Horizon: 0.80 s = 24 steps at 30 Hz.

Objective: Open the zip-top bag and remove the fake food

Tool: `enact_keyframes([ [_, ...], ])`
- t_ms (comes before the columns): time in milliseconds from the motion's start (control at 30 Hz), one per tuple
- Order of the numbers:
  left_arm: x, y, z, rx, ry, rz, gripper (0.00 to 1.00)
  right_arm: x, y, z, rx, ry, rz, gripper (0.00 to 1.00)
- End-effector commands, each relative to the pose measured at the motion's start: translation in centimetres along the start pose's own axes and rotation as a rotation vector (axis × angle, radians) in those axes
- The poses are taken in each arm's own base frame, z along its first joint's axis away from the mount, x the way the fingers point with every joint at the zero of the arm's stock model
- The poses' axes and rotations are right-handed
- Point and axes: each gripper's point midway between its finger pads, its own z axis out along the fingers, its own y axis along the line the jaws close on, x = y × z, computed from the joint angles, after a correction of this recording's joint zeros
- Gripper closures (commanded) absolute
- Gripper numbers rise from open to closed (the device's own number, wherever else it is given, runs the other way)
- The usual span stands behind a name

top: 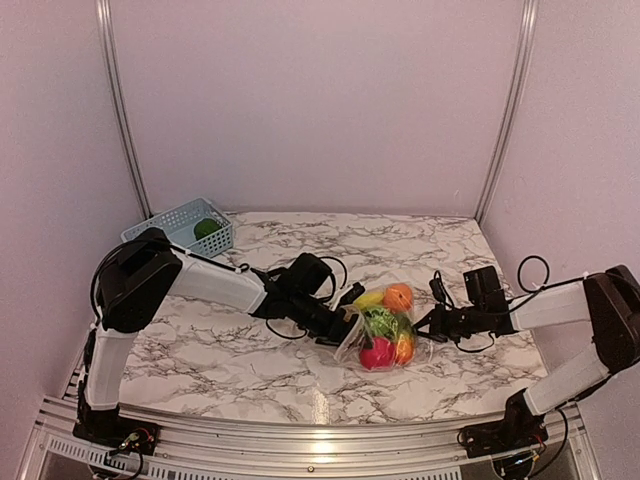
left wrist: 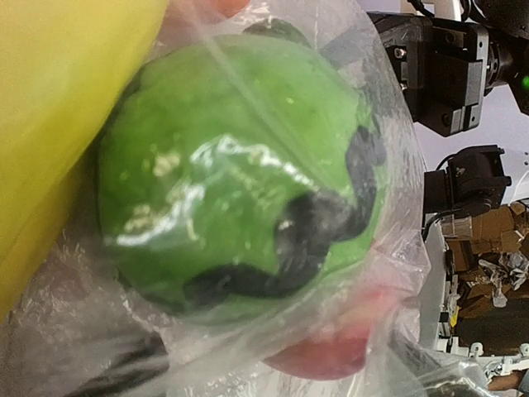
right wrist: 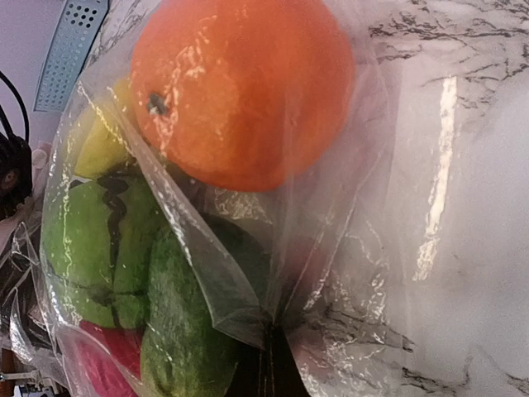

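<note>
Bag (top: pixel 352 345) with fake food (top: pixel 380 322) inside sits mid-table (top: pixel 250 370), toward front edge. Right gripper (top: pixel 428 326) clamped on plastic fold. Left gripper (top: pixel 347 322) at bag's left edge, open. Pinch zip lips only, pull apart slowly.

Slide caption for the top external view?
Left gripper and right gripper flank the zip-top bag of fake food.

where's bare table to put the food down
Bare marble: the far strip from the basket to the right wall, and the near left, between the left arm and the near edge. Crowded mid-table, where left claw and right claw flank the bag.
</note>
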Motion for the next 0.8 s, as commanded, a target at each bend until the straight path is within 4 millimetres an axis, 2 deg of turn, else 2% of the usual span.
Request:
enact_keyframes([
  [0, 1.7, -0.1, 1.8, 0.015, 0.058, 0.006, 0.10, 1.3, 1.9, 0.1, -0.034, 0.031, -0.020, 1.00],
  [167, 1.9, 0.5, 3.0, -0.031, 0.081, 0.002, 0.08, 2.0, 2.4, 0.2, -0.041, 0.040, -0.020, 1.00],
  [267, 2.2, 0.9, 3.4, -0.057, 0.090, -0.001, 0.01, 2.6, 2.9, 0.4, -0.051, 0.055, -0.022, 1.00],
  [433, 2.4, 2.8, 3.0, -0.151, 0.082, -0.039, 0.02, 3.8, 3.9, 0.9, -0.068, 0.092, -0.049, 1.00],
  [533, 1.1, 3.3, 1.9, -0.127, 0.003, -0.095, 0.06, 3.9, 3.8, 0.9, -0.064, 0.095, -0.051, 1.00],
  [700, -1.5, 3.8, -1.2, -0.076, -0.154, -0.159, 0.17, 3.4, 3.9, 0.9, -0.053, 0.082, -0.059, 1.00],
  [767, -2.5, 3.9, -2.4, -0.065, -0.203, -0.179, 0.19, 3.2, 3.9, 0.9, -0.051, 0.076, -0.060, 1.00],
])
